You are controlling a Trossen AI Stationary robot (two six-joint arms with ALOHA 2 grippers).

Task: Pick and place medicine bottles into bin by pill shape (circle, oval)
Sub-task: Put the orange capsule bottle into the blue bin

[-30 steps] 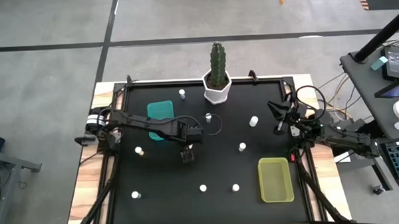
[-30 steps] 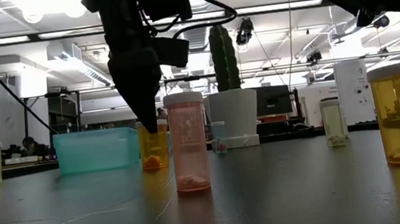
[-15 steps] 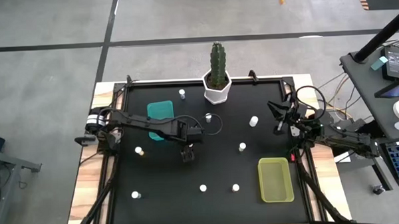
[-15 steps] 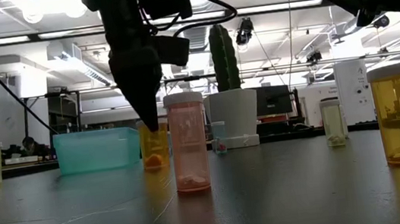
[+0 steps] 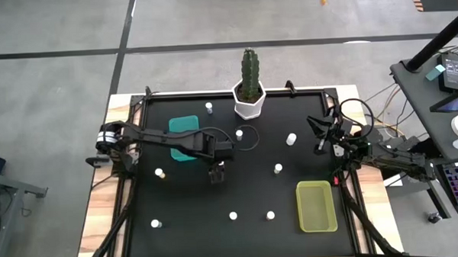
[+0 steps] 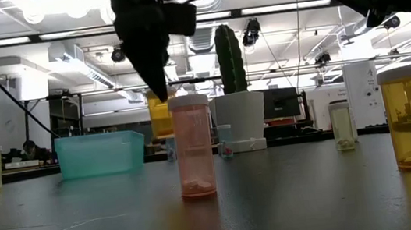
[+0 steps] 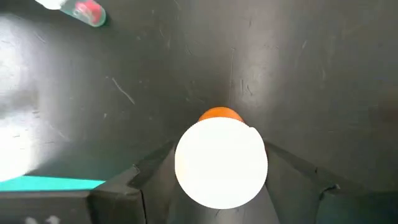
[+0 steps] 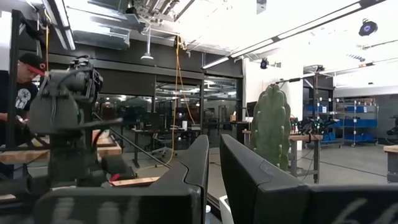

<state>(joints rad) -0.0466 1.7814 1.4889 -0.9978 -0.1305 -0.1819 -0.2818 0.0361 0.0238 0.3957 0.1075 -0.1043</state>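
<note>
My left gripper (image 5: 215, 173) is shut on an orange medicine bottle (image 6: 160, 114) with a white cap (image 7: 221, 163), held above the middle of the black table. Other white-capped bottles stand upright on their bases, among them one (image 5: 239, 134) close by, one (image 5: 278, 169) to the right and a pink one (image 6: 193, 144) near the front. The teal bin (image 5: 185, 130) lies just left of the gripper. The yellow-green bin (image 5: 316, 205) is at the front right. My right gripper (image 5: 319, 147) waits at the table's right edge, shut and empty. My left gripper pinches the orange bottle at its capped top between its two fingers (image 7: 155, 171), one on each side of the cap (image 7: 186, 149). The fingers come from above, pointing down. The bottle hangs upright below them (image 6: 161, 120), clear of the table.
A cactus in a white hexagonal pot (image 5: 249, 101) stands at the far edge. More bottles stand at the far left (image 5: 209, 107), left (image 5: 159, 174) and front (image 5: 155, 223), (image 5: 270, 215). A cable loop (image 5: 248, 143) trails from the left arm.
My left gripper has gone up and a little toward the far edge, still shut on the orange bottle. The bottle stood on the table behind the pink one and now hangs lifted clear, upright.
</note>
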